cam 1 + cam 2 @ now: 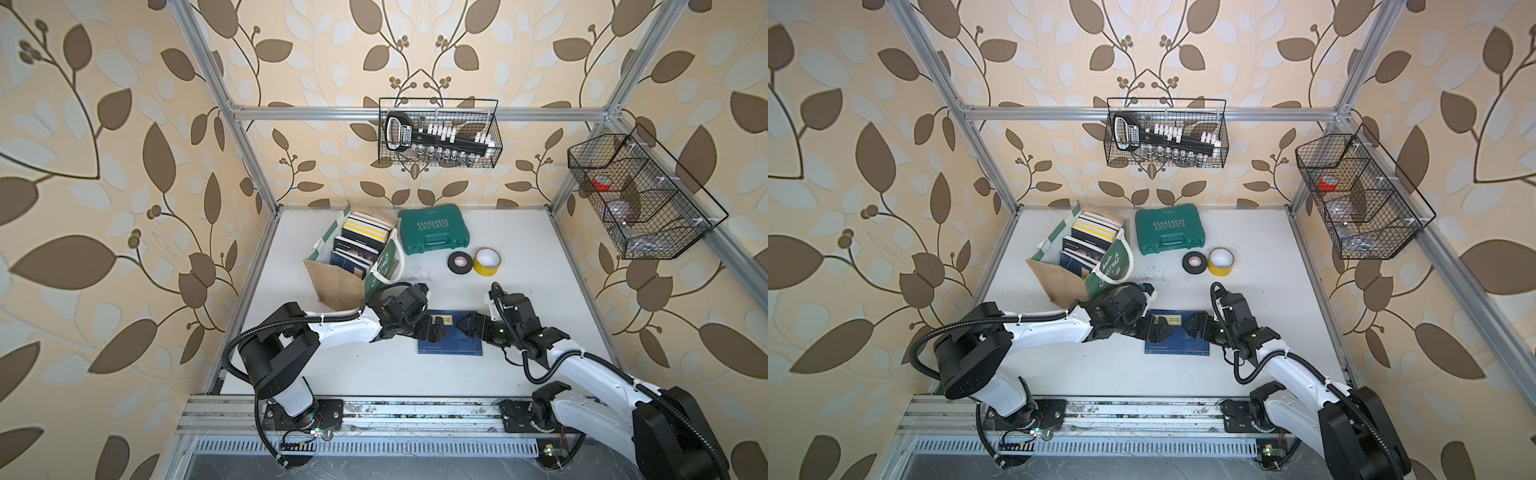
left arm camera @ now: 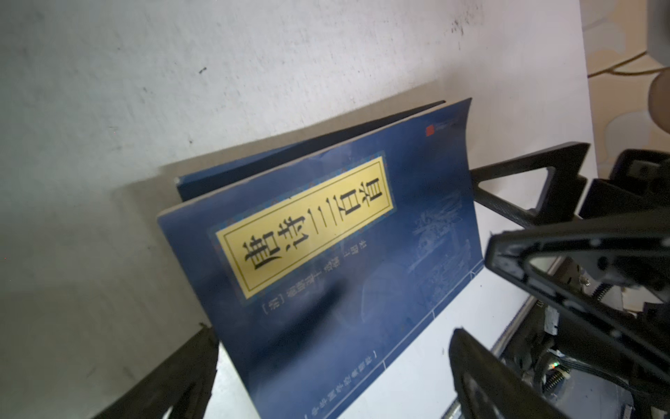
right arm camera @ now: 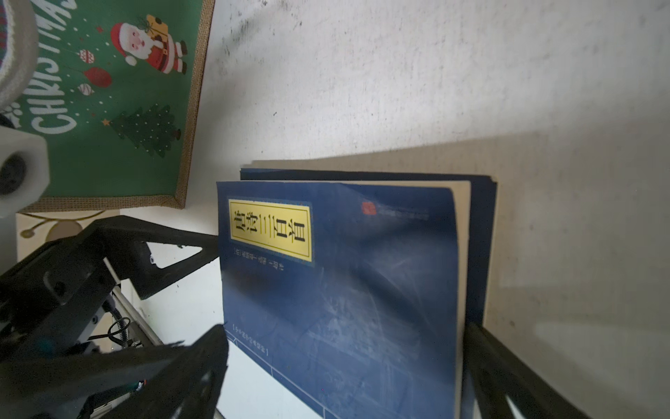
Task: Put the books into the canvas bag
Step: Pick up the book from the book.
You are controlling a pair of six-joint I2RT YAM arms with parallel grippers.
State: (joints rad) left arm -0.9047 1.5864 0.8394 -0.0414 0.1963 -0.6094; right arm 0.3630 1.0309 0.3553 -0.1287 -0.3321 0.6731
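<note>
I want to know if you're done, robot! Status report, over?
Left fingers open, right fingers open, either side of navy book. Book flat on table, not yet bagged. Nothing seen blocking canvas bag.

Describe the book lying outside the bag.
On the white table, look in front of the canvas bag, between the left gripper and right gripper. The navy book lies flat, yellow label up, unlike the books standing in the bag.

Navy book (image 1: 1177,345) flat on counter (image 1: 1100,370), centre frame, between left end effector (image 1: 1163,328) and right end effector (image 1: 1188,326); canvas bag (image 1: 1065,278) above-left.
</note>
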